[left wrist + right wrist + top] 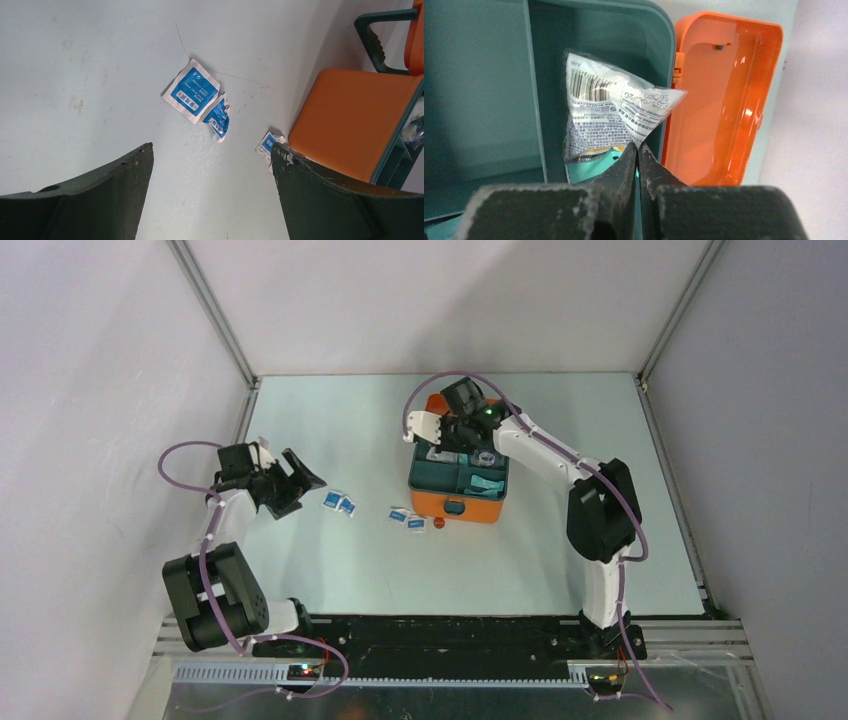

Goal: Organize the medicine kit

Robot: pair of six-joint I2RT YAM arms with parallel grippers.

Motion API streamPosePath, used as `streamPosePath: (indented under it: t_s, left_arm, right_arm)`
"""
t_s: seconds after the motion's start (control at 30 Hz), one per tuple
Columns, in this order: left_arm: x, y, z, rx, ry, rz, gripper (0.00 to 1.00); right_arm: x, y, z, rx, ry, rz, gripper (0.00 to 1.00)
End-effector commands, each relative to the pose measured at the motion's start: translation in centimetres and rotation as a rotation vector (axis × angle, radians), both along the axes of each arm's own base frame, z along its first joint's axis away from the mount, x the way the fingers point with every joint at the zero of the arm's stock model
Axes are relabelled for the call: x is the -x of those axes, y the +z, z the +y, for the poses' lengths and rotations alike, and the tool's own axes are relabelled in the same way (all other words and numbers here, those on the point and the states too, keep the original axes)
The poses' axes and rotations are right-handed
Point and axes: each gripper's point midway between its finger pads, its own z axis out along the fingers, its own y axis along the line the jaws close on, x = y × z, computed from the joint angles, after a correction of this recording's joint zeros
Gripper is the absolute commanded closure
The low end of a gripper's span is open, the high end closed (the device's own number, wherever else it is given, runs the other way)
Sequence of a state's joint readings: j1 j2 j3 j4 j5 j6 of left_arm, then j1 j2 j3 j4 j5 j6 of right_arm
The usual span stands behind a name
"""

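Note:
The medicine kit [455,505] is an orange box standing open mid-table, its lid [719,100] thrown back and a dark teal compartment tray [445,478] on top. My right gripper [455,435] hovers over the tray's far side. In the right wrist view its tips [638,147] are shut on the corner of a clear printed packet [611,112] that hangs into a tray compartment [599,35]. My left gripper [290,480] stands open and empty above the table, left of the kit [350,120]. Blue-white packets [191,92] lie ahead of its fingers [212,155].
Two pairs of blue-white packets [339,502] [408,519] lie on the table between the left gripper and the kit, and a small red thing [438,525] sits at the kit's front corner. One of these packets lies by the kit's side. Walls enclose the table.

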State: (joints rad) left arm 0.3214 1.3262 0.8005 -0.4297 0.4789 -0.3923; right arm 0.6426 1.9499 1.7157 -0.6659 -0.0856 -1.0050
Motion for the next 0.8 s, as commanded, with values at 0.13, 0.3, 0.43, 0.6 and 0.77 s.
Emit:
streamPosePath:
  t_s: [0.13, 0.3, 0.43, 0.6, 0.77]
  left_arm:
    - [-1.1, 2.0, 0.5, -0.012, 0.003, -0.073, 0.09]
    - [-1.1, 2.0, 0.4, -0.009, 0.0, -0.074, 0.09]
    - [-1.2, 2.0, 0.4, -0.009, 0.001, -0.073, 0.09]
    - [-1.2, 1.9, 0.4, -0.005, 0.002, -0.066, 0.09]
    - [-1.2, 1.6, 0.5, -0.012, 0.001, -0.061, 0.09]
  right_arm:
    - [-0.2, -0.5, 0.5, 0.025, -0.014, 0.047, 0.84]
    - [-0.5, 0.7, 0.5, 0.029, -0.033, 0.009, 0.71]
    - [-0.2, 3.7, 0.6, -0.006, -0.034, -0.05, 0.67]
    - [0.0, 7.0, 0.4, -0.057, -0.044, -0.11, 0.64]
    - [0.3, 9.8, -0.1, -0.127, -0.091, -0.139, 0.62]
